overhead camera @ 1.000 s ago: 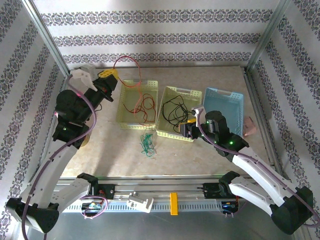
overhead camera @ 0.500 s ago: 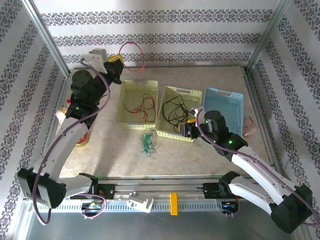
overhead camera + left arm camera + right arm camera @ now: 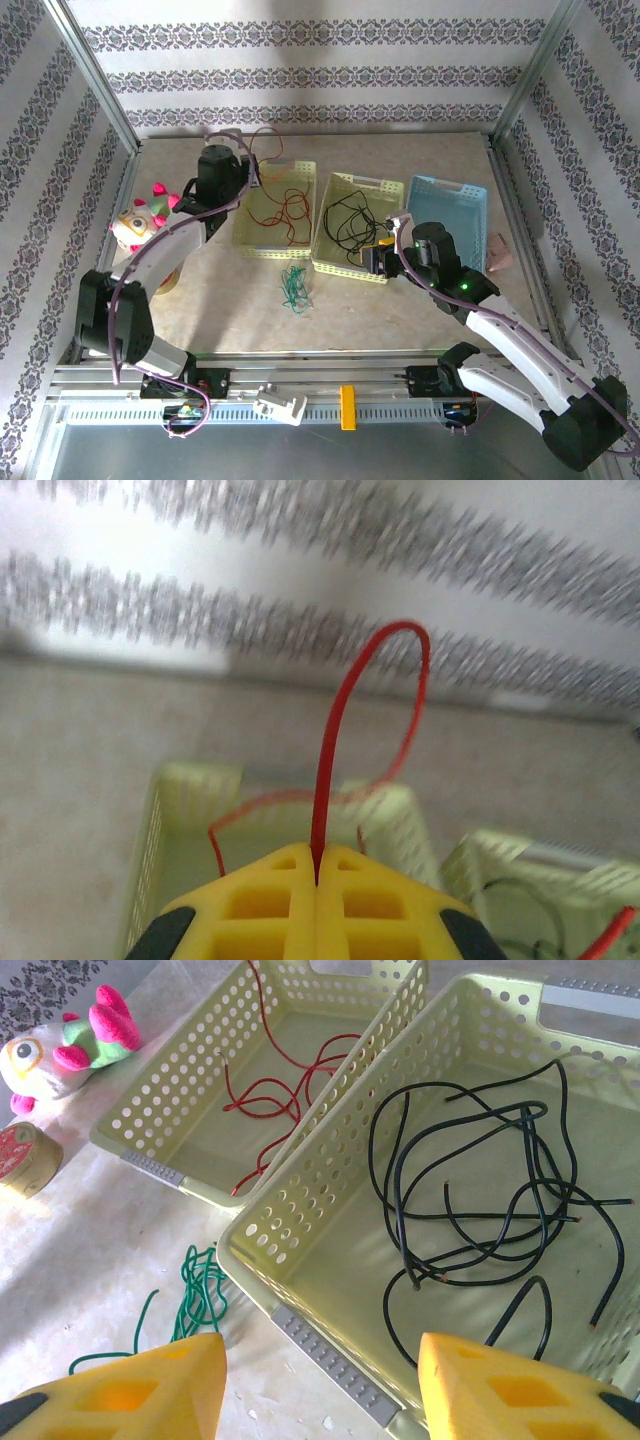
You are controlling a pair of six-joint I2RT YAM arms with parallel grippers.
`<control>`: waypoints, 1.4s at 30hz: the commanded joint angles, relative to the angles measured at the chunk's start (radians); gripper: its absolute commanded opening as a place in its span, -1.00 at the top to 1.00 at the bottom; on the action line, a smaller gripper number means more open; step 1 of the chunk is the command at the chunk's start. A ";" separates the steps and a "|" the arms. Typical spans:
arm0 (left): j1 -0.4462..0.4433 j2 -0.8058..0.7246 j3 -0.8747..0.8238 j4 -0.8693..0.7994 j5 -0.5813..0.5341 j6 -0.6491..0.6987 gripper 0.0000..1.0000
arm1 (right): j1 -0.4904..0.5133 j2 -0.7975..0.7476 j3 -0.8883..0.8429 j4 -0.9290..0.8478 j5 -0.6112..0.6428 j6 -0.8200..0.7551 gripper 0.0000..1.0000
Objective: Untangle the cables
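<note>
My left gripper (image 3: 246,168) is at the far end of the left yellow-green basket (image 3: 243,222), shut on a red cable (image 3: 335,710) that loops up from between its yellow fingers (image 3: 250,910). In the top view that red cable (image 3: 268,138) arches toward the back wall, and more red strands (image 3: 288,212) lie inside this basket. Black cables (image 3: 348,218) lie coiled in the middle basket (image 3: 345,268). A green cable bundle (image 3: 293,288) rests on the table in front of the baskets. My right gripper (image 3: 322,1360) hovers open over the middle basket's near corner, holding nothing.
A light blue basket (image 3: 452,190) stands at the right, beside the right arm. A plush toy (image 3: 140,222) and a round red tin (image 3: 25,1155) sit at the left. Metal frame posts and patterned walls close in the table.
The left arm has swung down and right, carrying the red cable from high by the back wall to just above the left basket, uncovering the plush toy. The right arm stayed still.
</note>
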 commanded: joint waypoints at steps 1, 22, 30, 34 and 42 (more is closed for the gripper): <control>-0.007 0.078 -0.013 -0.150 -0.018 -0.106 0.93 | -0.012 0.002 0.002 -0.003 0.009 0.001 -0.08; -0.135 -0.272 -0.212 -0.492 0.081 0.027 -0.69 | 0.052 0.087 0.010 0.005 -0.042 -0.036 -0.09; -0.262 -0.349 -0.358 -0.434 -0.035 -0.058 -0.67 | 0.079 0.165 0.040 0.064 -0.038 -0.028 -0.09; -0.187 -0.339 -0.266 -0.379 -0.106 -0.056 -0.67 | 0.079 0.171 0.063 0.049 -0.034 -0.042 -0.09; 0.126 0.046 0.141 -0.416 0.069 -0.061 -0.41 | 0.078 0.155 0.060 0.026 -0.021 -0.034 -0.09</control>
